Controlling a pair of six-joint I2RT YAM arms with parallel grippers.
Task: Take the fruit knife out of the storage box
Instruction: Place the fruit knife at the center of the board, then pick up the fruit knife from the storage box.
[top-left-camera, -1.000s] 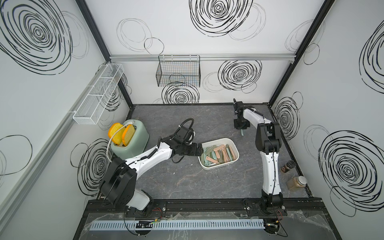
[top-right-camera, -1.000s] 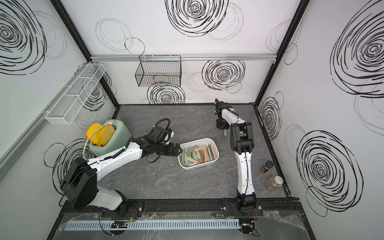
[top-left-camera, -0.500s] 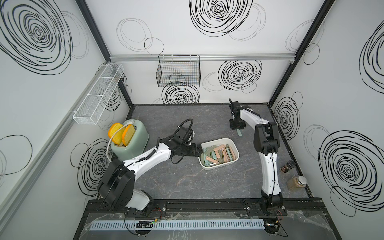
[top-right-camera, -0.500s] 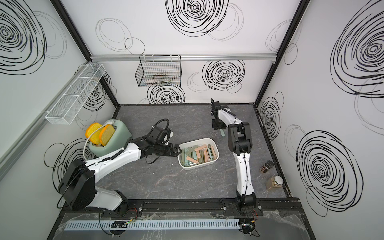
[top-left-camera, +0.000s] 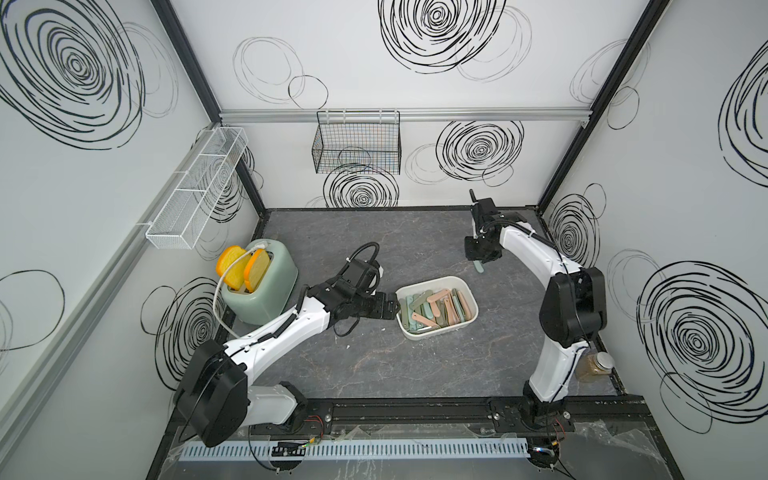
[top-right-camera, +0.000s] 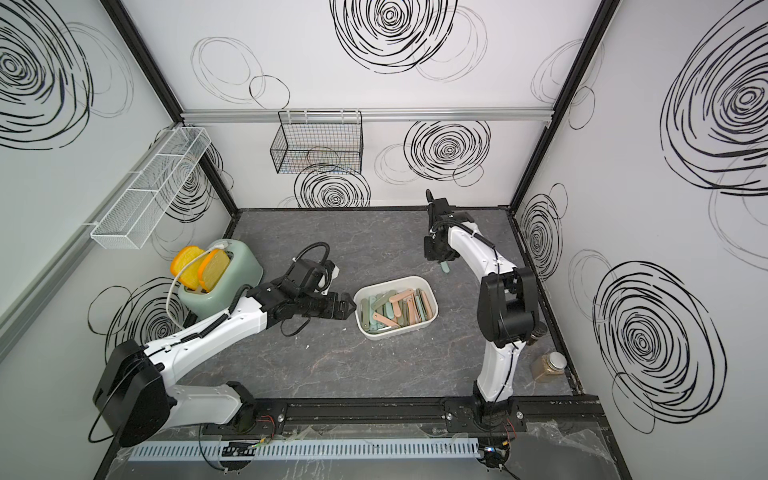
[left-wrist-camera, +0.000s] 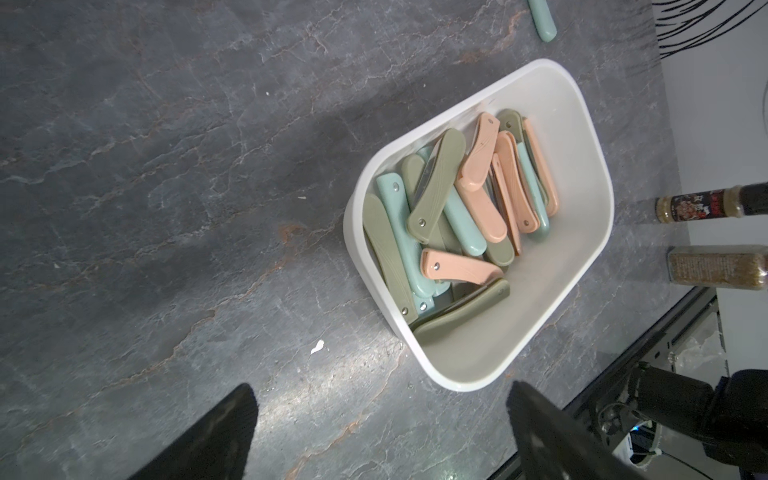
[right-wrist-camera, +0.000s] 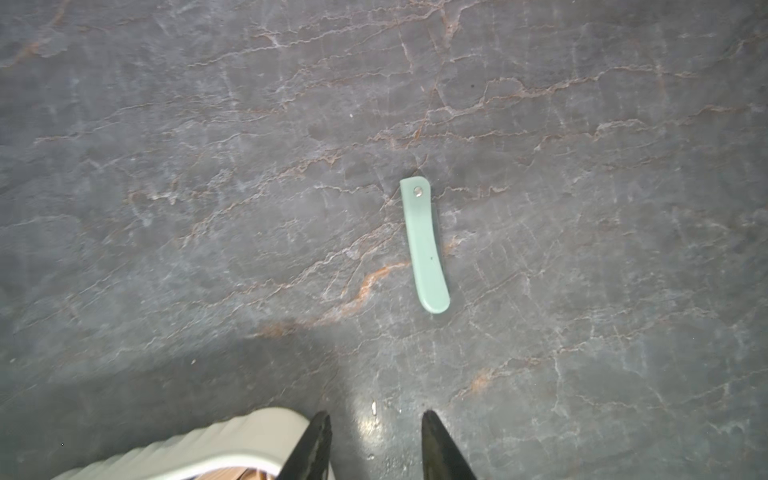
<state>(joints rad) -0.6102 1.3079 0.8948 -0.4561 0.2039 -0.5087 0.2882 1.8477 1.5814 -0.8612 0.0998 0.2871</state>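
Observation:
The storage box (top-left-camera: 468, 289), a shallow white tub, sits mid-table and holds several folded fruit knives (top-left-camera: 432, 309) in green, mint and peach. The left wrist view shows them piled inside the box (left-wrist-camera: 590, 232). One mint fruit knife (top-left-camera: 479, 267) lies folded on the table behind the box, clear of it (right-wrist-camera: 424, 245). My right gripper (right-wrist-camera: 376, 415) hovers open over the table near that knife, with nothing between its fingers. My left gripper (left-wrist-camera: 380, 386) stands wide open and empty at the box's left end (top-left-camera: 392, 305).
A green toaster (top-left-camera: 266, 299) with two bread slices stands at the left. Two spice jars (left-wrist-camera: 715, 272) stand by the right wall near the right arm's base (top-left-camera: 594, 365). A black wire basket (top-left-camera: 357, 145) and a white one (top-left-camera: 195, 195) hang on the walls.
My right gripper has opened and let go of the mint knife, which now lies on the table. Its wrist shifted a little sideways. The left arm has shifted a little toward the front of the table.

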